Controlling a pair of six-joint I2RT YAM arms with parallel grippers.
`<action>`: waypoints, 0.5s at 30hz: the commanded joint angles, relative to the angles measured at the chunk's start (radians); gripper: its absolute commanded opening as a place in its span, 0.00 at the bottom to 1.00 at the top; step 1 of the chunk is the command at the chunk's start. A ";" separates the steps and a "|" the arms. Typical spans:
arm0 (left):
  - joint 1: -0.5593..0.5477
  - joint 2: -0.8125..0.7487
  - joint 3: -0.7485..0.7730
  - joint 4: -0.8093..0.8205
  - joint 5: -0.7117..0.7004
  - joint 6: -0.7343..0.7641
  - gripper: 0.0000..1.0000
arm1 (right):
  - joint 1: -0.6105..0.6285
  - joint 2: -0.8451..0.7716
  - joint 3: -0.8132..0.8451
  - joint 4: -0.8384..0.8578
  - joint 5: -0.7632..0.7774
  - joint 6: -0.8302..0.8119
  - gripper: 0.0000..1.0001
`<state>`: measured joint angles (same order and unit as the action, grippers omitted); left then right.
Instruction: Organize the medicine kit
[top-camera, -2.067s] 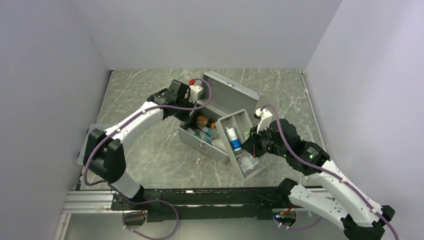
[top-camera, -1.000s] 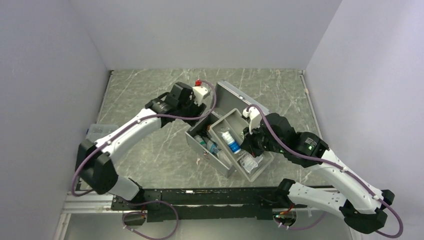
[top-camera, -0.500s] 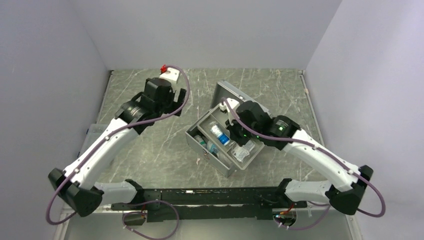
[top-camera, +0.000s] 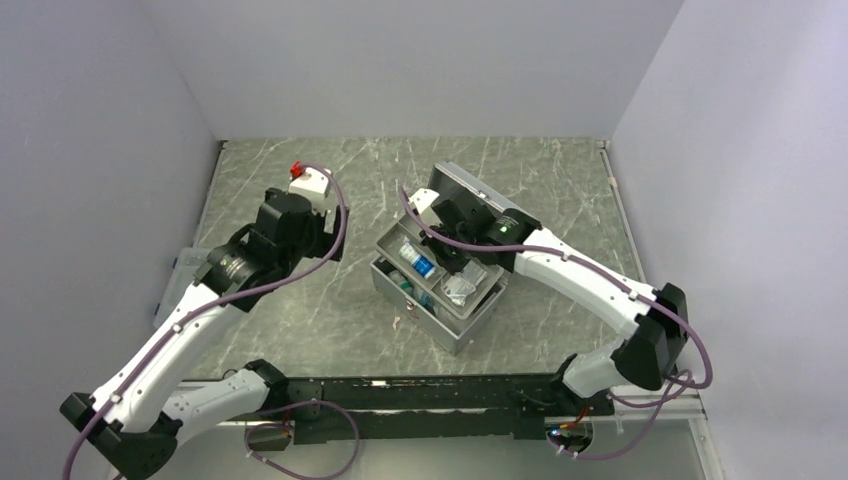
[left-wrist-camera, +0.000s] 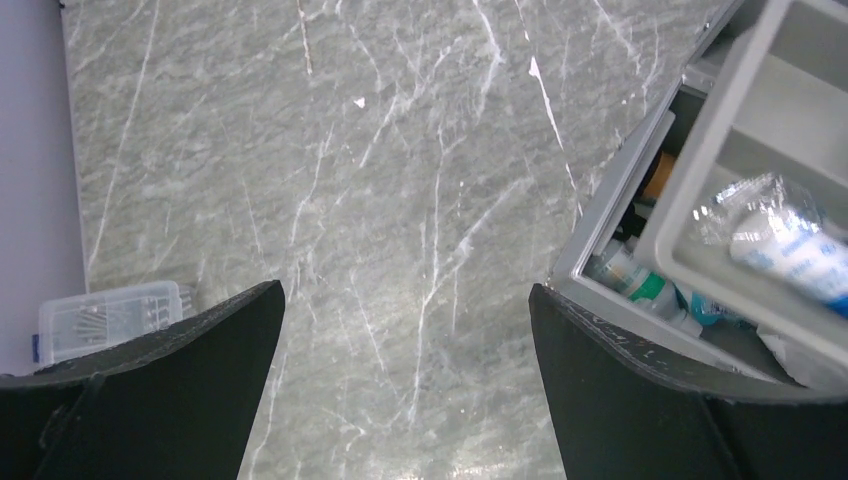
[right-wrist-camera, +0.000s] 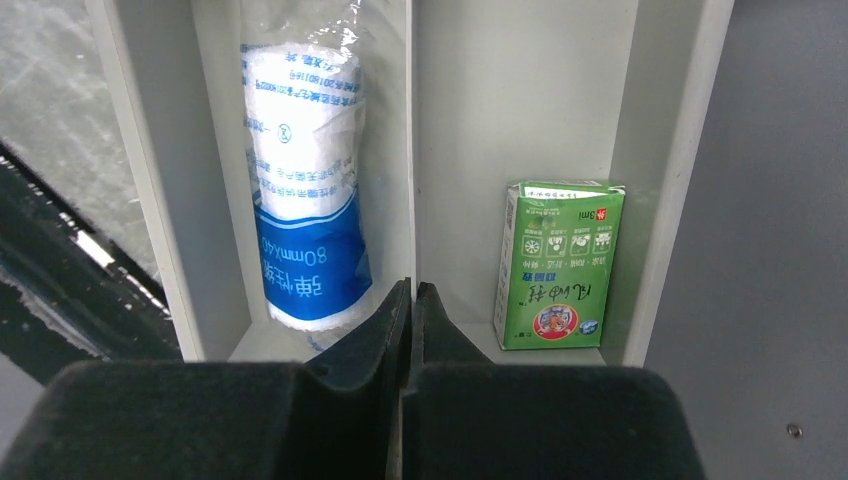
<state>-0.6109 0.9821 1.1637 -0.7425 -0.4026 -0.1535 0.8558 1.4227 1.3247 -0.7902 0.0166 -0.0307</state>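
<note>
Marble tabletop; silver-grey medicine kit open (lid raised); right gripper pinches tray

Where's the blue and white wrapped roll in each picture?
Top external: the blue-and-white plastic-wrapped roll lies near the picture's centre, in the shallow grey divided tray.
Left wrist: at the far right edge, in that tray.
Right wrist: upper left, in the left compartment.
Shared landmark: the tray's grey walls beside the roll.

"80mm" on the wrapped white-and-blue roll; "3ml" on the green box
</note>
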 joint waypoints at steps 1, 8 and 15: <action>0.001 -0.093 -0.090 0.078 0.046 0.002 0.99 | -0.031 0.030 0.059 0.068 -0.012 -0.008 0.00; 0.000 -0.123 -0.152 0.107 0.081 -0.003 0.99 | -0.037 0.080 0.055 0.055 -0.079 0.007 0.00; 0.000 -0.140 -0.162 0.118 0.094 0.002 0.99 | -0.036 0.095 0.024 0.054 -0.104 0.018 0.00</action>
<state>-0.6109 0.8665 1.0016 -0.6758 -0.3290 -0.1516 0.8188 1.5204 1.3289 -0.7837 -0.0612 -0.0242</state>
